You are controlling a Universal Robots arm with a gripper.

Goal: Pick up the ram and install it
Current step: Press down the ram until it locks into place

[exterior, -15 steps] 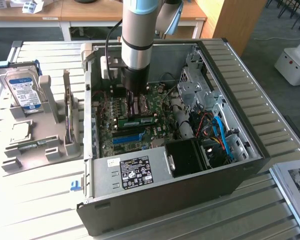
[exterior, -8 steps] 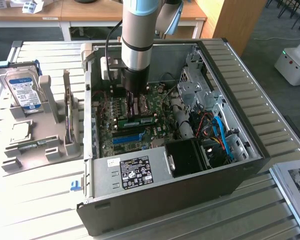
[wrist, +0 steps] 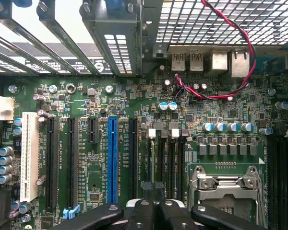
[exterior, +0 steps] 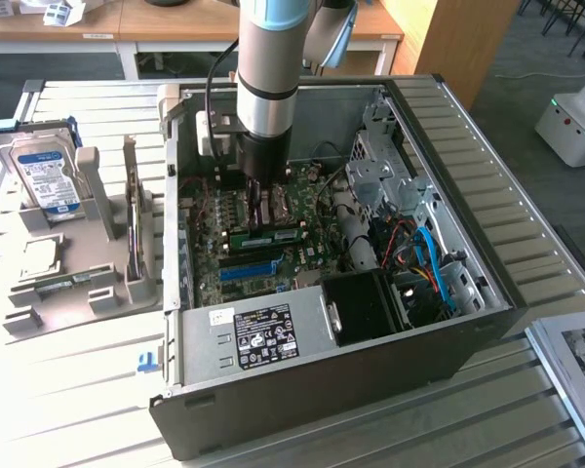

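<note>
Over the motherboard (wrist: pixel 134 143) — fingers (wrist: pixel 140 213) together

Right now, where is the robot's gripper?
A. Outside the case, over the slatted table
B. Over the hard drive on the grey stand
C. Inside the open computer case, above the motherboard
C: in the exterior view the arm reaches down into the open computer case, and the gripper hangs over the green motherboard.

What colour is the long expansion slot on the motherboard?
Blue; the long slot shows best in the wrist view.
</note>
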